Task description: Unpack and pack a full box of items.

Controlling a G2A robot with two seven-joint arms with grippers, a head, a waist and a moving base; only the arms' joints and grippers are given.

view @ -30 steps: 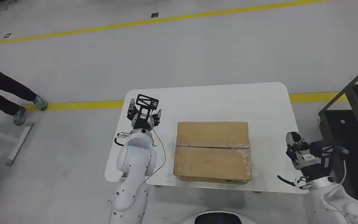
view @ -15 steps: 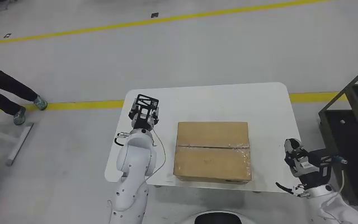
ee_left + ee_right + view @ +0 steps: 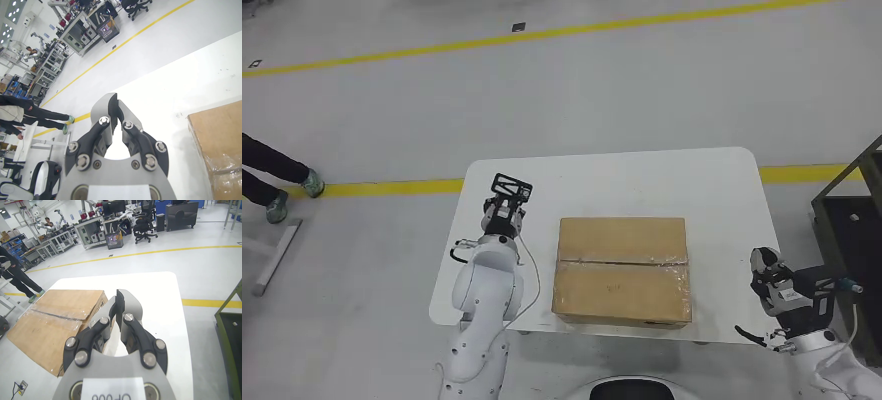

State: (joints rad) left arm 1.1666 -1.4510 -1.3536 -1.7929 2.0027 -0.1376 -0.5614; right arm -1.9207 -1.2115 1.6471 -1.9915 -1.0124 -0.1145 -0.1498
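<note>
A closed cardboard box [image 3: 622, 270] sealed with clear tape along its middle seam lies on the white table [image 3: 642, 185], towards the front. The same box [image 3: 221, 136] fills a corner of the left wrist view, and the box [image 3: 54, 321] lies beside the gripper in the right wrist view. My left gripper [image 3: 510, 188] is over the table's left part, apart from the box; its fingers [image 3: 113, 111] are shut with nothing between them. My right gripper [image 3: 764, 262] hovers at the table's right front edge, shut and empty, with its fingers [image 3: 118, 306] pressed together.
A dark green metal rack [image 3: 852, 230] stands right of the table, close to my right arm. Yellow floor lines [image 3: 542, 33] run behind and beside the table. Bare tabletop lies behind and to the right of the box.
My left gripper's fingers have closed and it has shifted a little towards the box. My right arm dropped slightly towards the table's front edge, then held still.
</note>
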